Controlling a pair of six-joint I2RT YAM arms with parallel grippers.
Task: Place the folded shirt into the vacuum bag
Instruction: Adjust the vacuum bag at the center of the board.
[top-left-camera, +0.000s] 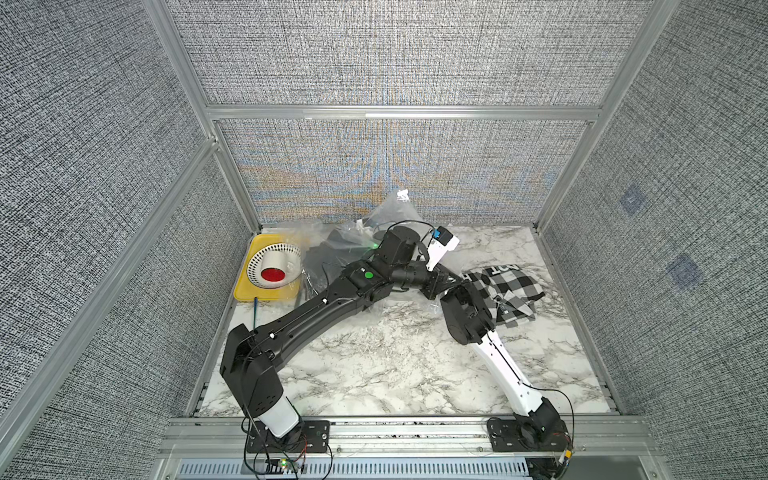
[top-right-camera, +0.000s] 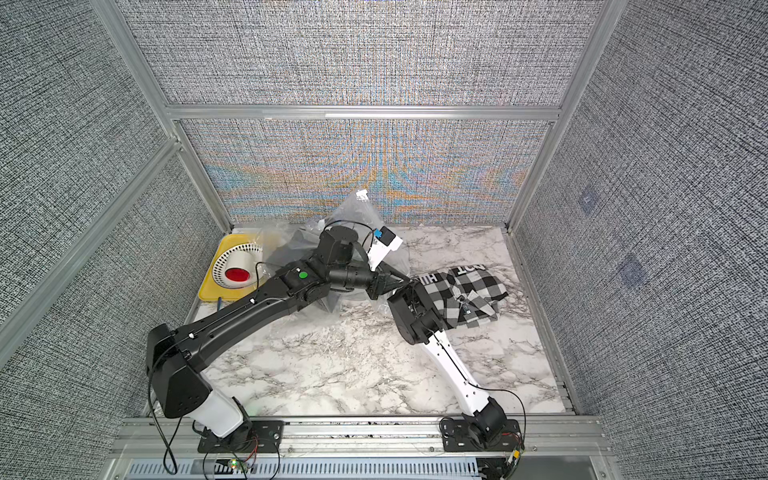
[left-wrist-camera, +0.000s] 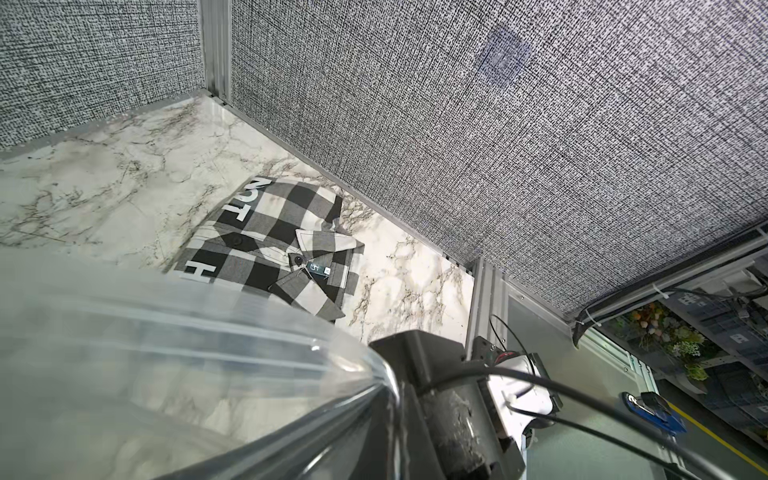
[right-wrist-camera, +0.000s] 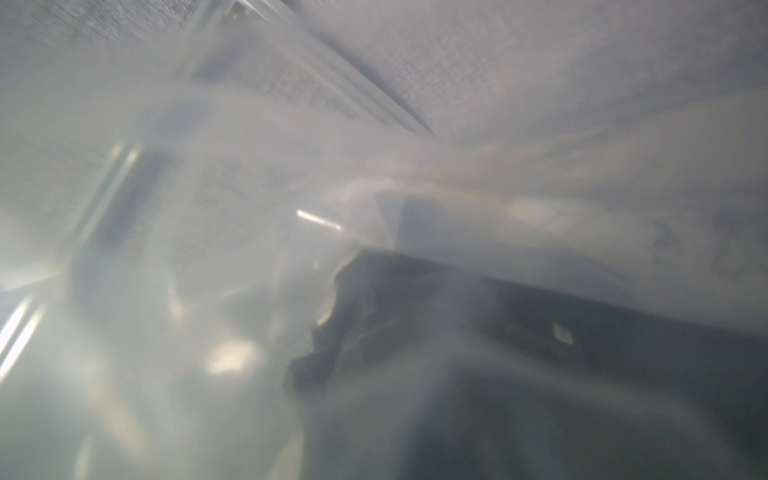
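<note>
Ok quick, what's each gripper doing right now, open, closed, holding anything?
Left gripper: closed, pinching the vacuum bag.
Right gripper: cannot tell; it is hidden behind the bag's plastic.

"NOT", "H" on checked shirt (left-wrist-camera: 274, 249)

Overhead stereo pair, close wrist views

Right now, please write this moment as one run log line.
left gripper: shut on vacuum bag edge | right gripper: cannot tell, tips hidden by plastic | folded shirt: on table, outside bag
</note>
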